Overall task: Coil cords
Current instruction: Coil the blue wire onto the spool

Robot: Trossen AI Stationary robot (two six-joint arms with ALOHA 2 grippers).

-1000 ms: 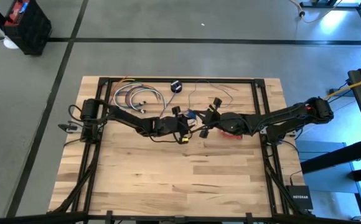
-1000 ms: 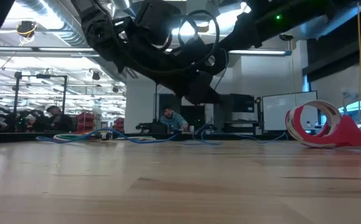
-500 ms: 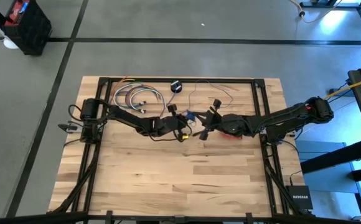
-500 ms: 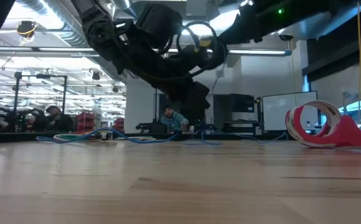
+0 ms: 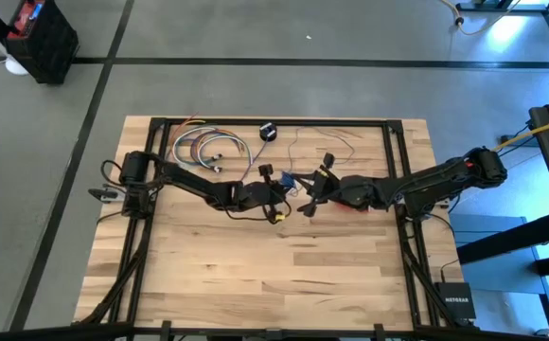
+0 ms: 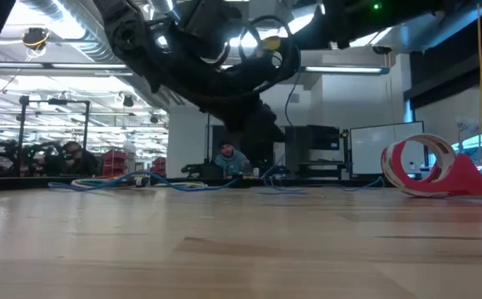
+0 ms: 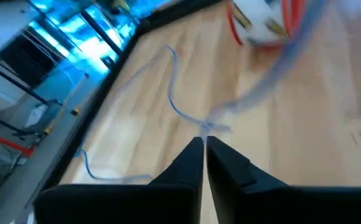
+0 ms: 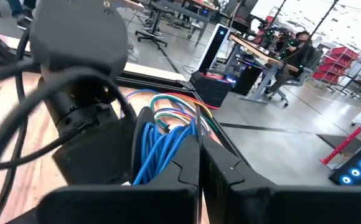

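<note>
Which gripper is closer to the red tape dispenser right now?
The left gripper. The right arm lies over the red tape dispenser, which shows just behind the wrist. The right gripper is farther away, higher above the table's middle.

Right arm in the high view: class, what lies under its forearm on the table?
A red tape dispenser with a roll of tape peeks out beneath the right arm. Only its red edge shows on the table; the rest is covered by the arm, so its roll cannot be seen from above.

thin bluish-purple cord [image 5: 305, 135] lies uncoiled in loose loops on the wooden table's [image 5: 256, 275] far side, trailing from the small black round puck [image 5: 268, 132] near the far edge. red tape dispenser sits right of it.
</note>
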